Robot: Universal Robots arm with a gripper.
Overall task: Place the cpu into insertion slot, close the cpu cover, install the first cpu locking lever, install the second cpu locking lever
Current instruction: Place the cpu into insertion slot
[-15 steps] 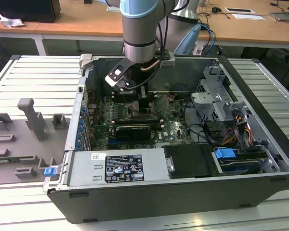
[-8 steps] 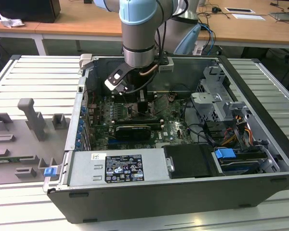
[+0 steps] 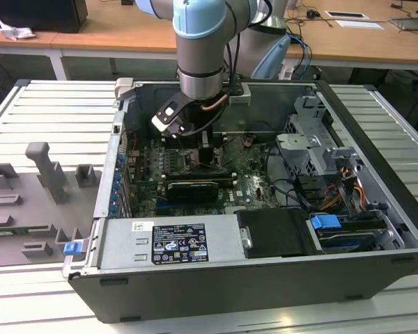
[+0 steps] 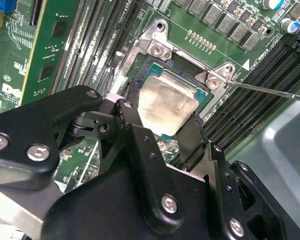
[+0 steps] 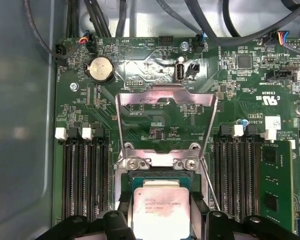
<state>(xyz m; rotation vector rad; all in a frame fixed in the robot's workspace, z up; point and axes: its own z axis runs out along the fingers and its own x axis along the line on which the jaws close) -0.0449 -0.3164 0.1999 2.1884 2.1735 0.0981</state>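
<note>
- The gripper (image 4: 162,112) pinches the cpu (image 4: 167,102), one finger on each side.
- The cpu lies in the insertion slot (image 4: 182,77) inside the computer case (image 3: 265,292).
- The cpu cover (image 5: 165,94) stands open.

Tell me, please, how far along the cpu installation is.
Nothing looks finished. The gripper holds the cpu at the insertion slot; whether it is seated is unclear. Left: the cpu cover stands open and a locking lever sticks out unlatched.

Grey arm (image 3: 202,62) with pale-blue joint caps; angular black hand (image 4: 162,120) (studded with silver screws).
</note>
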